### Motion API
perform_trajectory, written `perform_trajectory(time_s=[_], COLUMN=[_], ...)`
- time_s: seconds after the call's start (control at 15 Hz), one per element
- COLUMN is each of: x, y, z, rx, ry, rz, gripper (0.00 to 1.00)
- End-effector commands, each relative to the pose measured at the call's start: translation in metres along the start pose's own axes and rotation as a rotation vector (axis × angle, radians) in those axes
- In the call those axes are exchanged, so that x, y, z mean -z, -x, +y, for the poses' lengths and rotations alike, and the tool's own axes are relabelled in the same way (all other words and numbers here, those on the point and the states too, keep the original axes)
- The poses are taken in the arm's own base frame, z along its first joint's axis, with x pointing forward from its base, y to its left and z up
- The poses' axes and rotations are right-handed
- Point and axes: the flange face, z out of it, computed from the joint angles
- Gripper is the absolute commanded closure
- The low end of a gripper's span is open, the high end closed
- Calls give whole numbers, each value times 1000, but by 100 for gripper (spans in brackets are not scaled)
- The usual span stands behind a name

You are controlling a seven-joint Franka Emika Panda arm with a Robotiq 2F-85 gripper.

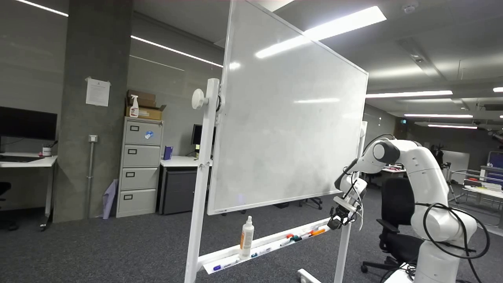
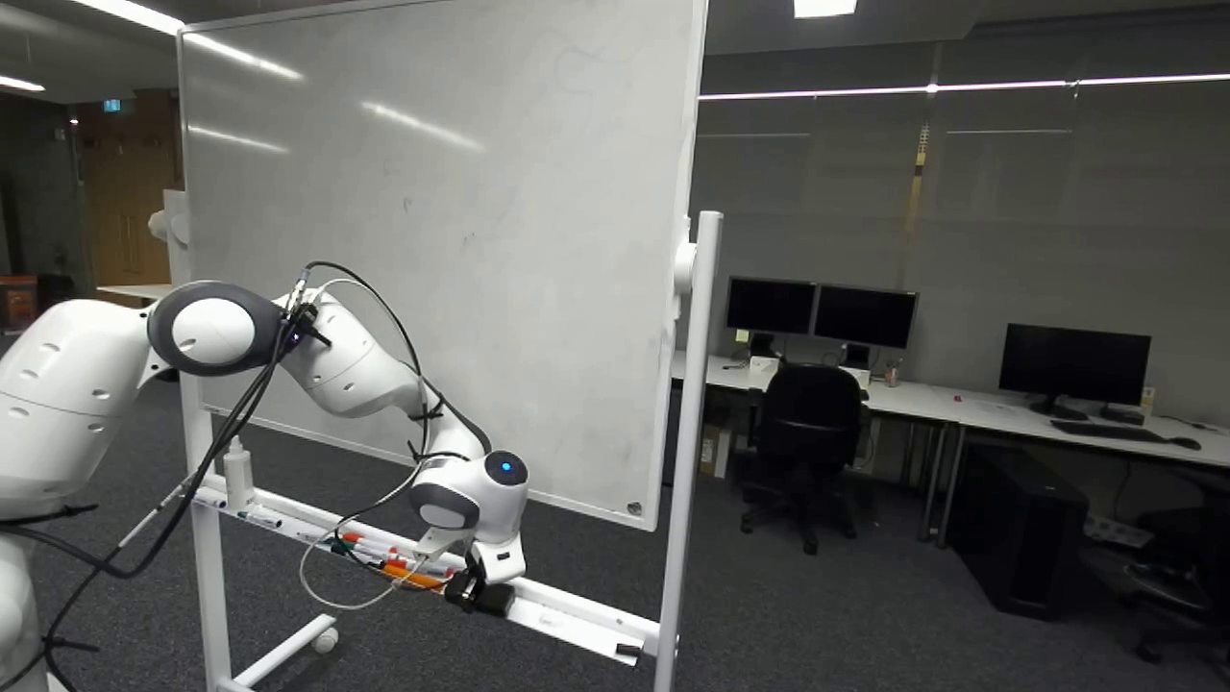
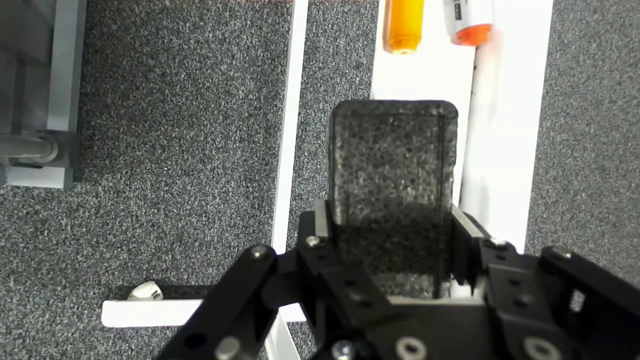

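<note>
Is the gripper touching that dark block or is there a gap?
Touching. The wrist view shows it: the gripper is closed on the dark block, one finger against each of two opposite sides, with no gap visible.

White whiteboard tray (image 2: 567, 627), upright white bottle (image 1: 246, 240), orange marker (image 3: 405, 22), blue-capped marker (image 1: 225, 265), more markers (image 3: 472, 20)

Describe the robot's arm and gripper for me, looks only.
The arm is white and rounded, with dark grey joint trim and a small blue light toward its end. Black cables and a slim white cable loop alongside it. The gripper is black, angular and two-fingered, with silver screws.
</note>
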Motion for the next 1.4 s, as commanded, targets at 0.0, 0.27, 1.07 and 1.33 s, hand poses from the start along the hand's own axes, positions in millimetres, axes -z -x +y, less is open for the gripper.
perform_trajectory(time_s=[0.0, 0.27, 1.07, 1.33], x=[4, 5, -7, -9], y=[-5, -7, -9, -9], z=[-9, -17, -24, -22], rx=[-42, -98, -131, -109], ry=[-26, -34, -3, 13], rz=[4, -1, 4, 28], gripper=[66, 66, 66, 66])
